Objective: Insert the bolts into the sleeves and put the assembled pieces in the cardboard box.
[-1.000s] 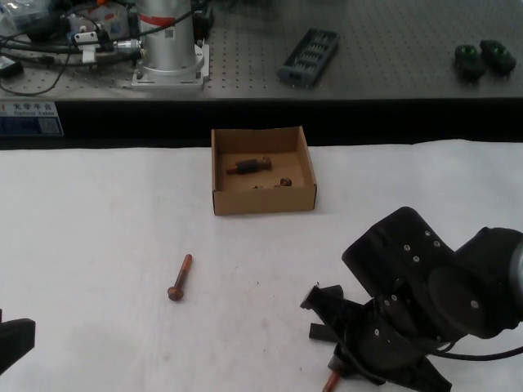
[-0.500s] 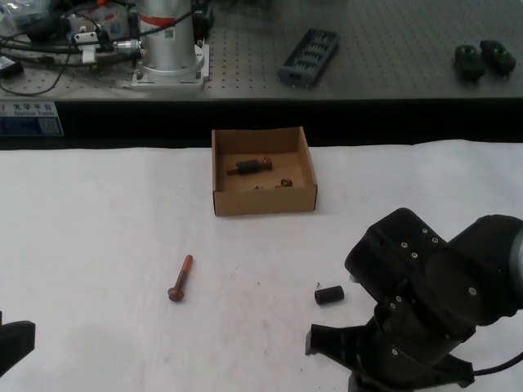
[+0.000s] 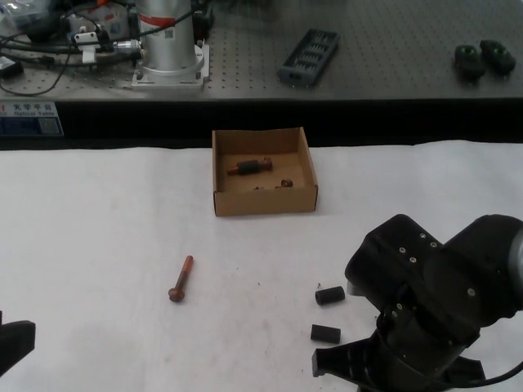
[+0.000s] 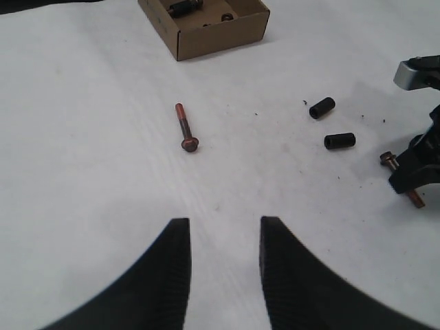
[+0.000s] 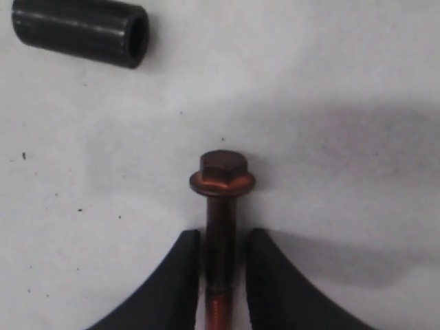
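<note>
My right gripper (image 5: 221, 242) is part open around the shank of a copper bolt (image 5: 221, 180), whose hex head sticks out past the fingertips on the white cloth. A black sleeve (image 5: 79, 31) lies close ahead of it. Two sleeves (image 3: 329, 295) (image 3: 324, 333) lie side by side just left of the right arm (image 3: 433, 318). A second bolt (image 3: 181, 278) lies loose at centre left. The cardboard box (image 3: 225, 200) farther back holds one assembled piece (image 3: 249, 167). My left gripper (image 4: 223, 275) is half open and raised at the near left, well short of the loose bolt (image 4: 186, 127).
White cloth covers the bench. Behind it a dark perforated table carries a metal column base (image 3: 167, 49), cables, a black tray (image 3: 309, 54) and two dark knobs (image 3: 484, 59). Small dark specks dot the cloth near the sleeves (image 4: 322, 108).
The right arm has drawn back toward the near edge with its gripper part open, uncovering first one sleeve, then the second. The left gripper and loose bolt have not moved.
</note>
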`<control>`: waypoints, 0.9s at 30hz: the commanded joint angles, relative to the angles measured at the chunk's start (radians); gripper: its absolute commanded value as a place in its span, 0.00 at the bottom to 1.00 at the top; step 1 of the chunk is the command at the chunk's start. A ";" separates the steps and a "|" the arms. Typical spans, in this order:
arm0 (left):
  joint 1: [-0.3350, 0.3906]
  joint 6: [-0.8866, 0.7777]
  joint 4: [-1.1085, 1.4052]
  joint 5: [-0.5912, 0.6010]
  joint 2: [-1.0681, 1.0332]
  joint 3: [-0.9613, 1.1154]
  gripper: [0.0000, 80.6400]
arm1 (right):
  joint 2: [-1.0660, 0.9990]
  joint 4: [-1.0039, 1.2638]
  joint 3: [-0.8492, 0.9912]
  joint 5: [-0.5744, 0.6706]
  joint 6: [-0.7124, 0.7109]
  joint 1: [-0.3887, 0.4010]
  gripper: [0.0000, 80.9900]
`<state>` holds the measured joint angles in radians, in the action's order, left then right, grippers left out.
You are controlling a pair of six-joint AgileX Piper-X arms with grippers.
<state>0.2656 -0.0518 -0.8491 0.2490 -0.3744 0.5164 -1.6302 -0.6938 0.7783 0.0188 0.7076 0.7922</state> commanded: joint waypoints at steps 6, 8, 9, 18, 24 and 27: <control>0.002 -0.001 0.013 -0.001 -0.001 0.035 0.32 | -0.014 -0.059 -0.025 -0.144 0.063 -0.004 0.26; 0.002 -0.001 0.011 -0.001 -0.001 0.040 0.32 | -0.014 -0.059 -0.025 -0.149 0.063 -0.004 0.24; 0.002 -0.001 0.012 -0.001 -0.001 0.041 0.32 | -0.014 -0.063 -0.025 -0.158 0.063 -0.004 0.22; 0.002 0.025 -0.044 0.032 -0.007 0.036 0.32 | -0.014 -0.033 -0.025 -0.175 0.053 -0.004 0.01; 0.002 0.079 -0.008 0.155 -0.138 0.016 0.32 | 0.043 -0.015 -0.025 -0.160 -0.032 -0.004 0.01; 0.034 0.089 0.103 0.157 -0.236 0.016 0.32 | 0.130 0.006 -0.030 -0.194 -0.059 -0.004 0.01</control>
<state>0.2688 0.0071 -0.8798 0.3797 -0.4910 0.5341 -1.5597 -0.6974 0.7499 -0.1349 0.6821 0.7969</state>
